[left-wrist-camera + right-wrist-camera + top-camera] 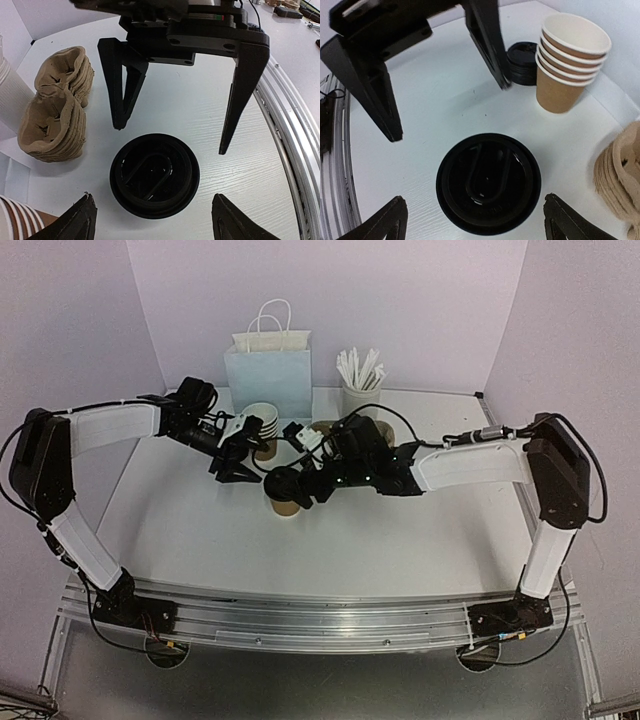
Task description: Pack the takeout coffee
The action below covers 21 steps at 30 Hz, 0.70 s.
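Cup: takeout coffee [286, 504] stands upright on the table [330, 550], mid-surface, in front of both arms.
Lid: black lid [487, 182] sits on the rim and looks level and fully seated.
Left gripper [450, 110]: jaws apart, one finger on either side of the cup, no contact visible.
Right gripper [171, 137]: jaws apart, facing the left one across the lid, holding nothing.
Neighbours: cup stack [567, 65] and loose lids [522, 62] near; pulp carriers [60, 110] just beside.
Bag: paper bag [268, 375] upright at the back wall, well apart from the cup.
Done (judged): cup capped.
Left (judged): grasp the cup, carry it to the bag, lower it in upright. Not yet begun.
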Tool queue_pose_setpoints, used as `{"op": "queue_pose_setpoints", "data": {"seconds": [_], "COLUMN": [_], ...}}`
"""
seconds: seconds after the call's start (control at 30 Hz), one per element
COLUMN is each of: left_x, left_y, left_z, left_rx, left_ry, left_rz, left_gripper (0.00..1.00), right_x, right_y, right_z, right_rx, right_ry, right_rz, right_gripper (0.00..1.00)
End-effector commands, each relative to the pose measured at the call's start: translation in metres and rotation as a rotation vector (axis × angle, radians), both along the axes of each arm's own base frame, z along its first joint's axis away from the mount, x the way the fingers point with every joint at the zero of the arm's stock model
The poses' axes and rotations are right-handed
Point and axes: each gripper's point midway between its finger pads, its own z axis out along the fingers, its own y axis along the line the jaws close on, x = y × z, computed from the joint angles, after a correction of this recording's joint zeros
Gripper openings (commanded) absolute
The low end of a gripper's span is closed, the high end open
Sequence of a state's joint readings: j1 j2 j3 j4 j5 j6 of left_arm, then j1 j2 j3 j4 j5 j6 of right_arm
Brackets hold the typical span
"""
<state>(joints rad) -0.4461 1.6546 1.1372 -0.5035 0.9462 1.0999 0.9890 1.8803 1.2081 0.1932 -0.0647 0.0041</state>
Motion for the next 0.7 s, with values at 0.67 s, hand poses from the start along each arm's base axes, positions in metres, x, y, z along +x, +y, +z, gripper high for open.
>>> {"op": "queue_pose_setpoints", "data": {"seconds": [0.67], "left_x": [0.008], "left_y": [-0.009], "left_z": [-0.037], "left_rx": [-0.049], "left_ry": [0.025], "left_rz": [0.012], "left_gripper": [0.71], "right_x": [0.016], "right_y": [0.035], "right_z": [-0.009], "right_rx": [0.049], "right_ry": [-0.197], "right_rz": [0.203], "right_gripper": [0.89]}}
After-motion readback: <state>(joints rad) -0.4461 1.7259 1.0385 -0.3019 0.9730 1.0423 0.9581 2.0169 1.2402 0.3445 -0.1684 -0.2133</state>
